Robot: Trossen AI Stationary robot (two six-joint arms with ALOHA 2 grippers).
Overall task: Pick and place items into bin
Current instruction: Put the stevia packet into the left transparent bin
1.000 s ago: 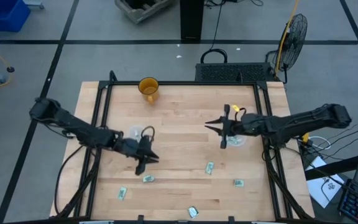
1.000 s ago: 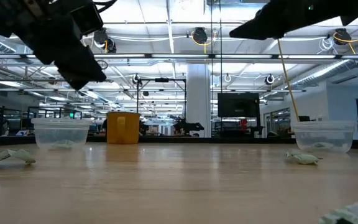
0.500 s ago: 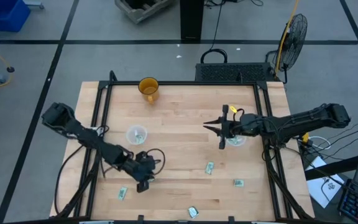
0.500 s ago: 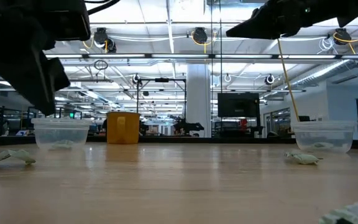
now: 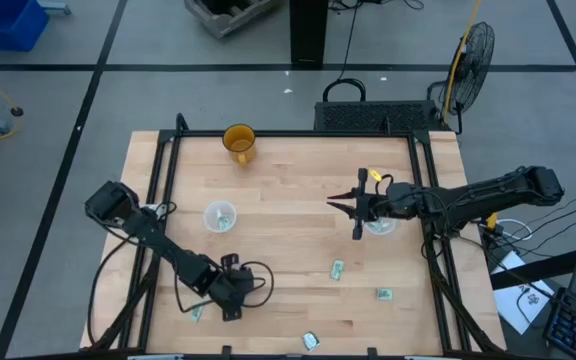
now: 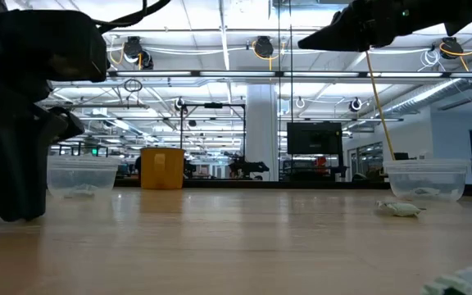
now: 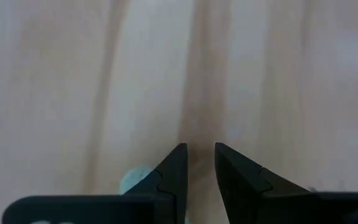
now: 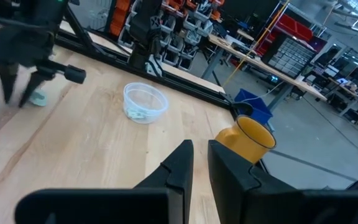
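Wooden table [image 5: 288, 200]: left gripper [image 7: 196, 163] being held slightly parted, empty, wrapped piece [image 7: 135, 180] just beside finger, seen by both wrists.

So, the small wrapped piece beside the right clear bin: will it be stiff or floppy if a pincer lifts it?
The wrapped piece looks crumpled and lies low, so it is probably soft and floppy. It is tiny beside the bin, so likely very light; a push could slide it over the smooth table. Rolling seems unlikely.
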